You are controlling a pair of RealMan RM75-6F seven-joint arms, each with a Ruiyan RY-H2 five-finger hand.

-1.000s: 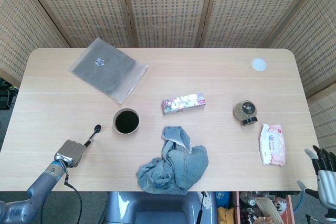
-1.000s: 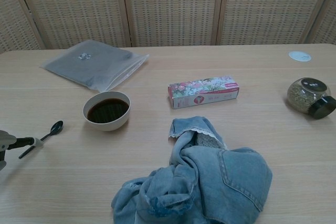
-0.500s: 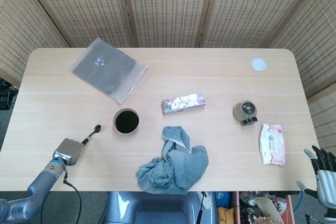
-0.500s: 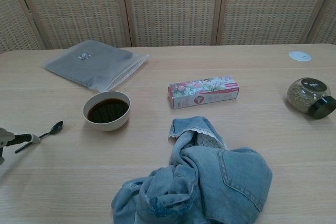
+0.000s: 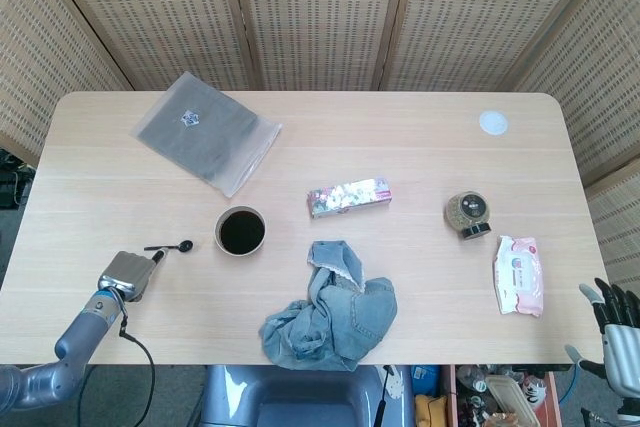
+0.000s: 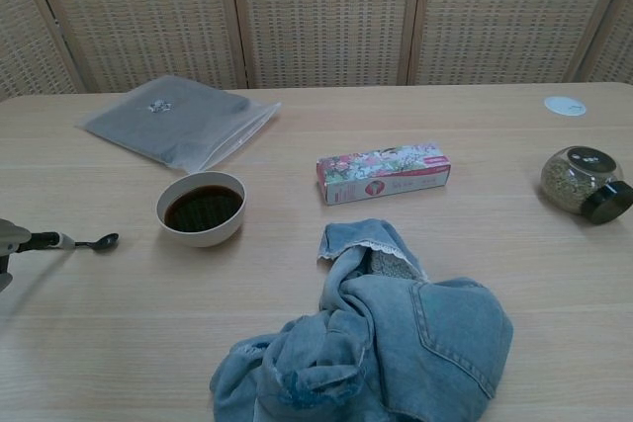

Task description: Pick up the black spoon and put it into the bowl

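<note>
Left robot hand (image 5: 125,274) grips black spoon (image 5: 172,246) | lies crosswise | scoop toward bowl (image 5: 241,231)

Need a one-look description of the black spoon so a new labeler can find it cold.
Start at the bowl of dark liquid on the left half of the wooden table. Just to its left lies the black spoon, flat on the tabletop with its scoop end toward the bowl. It is the only thin black utensil there, and its handle runs to the fingers of the left hand at the table's near-left edge.
</note>
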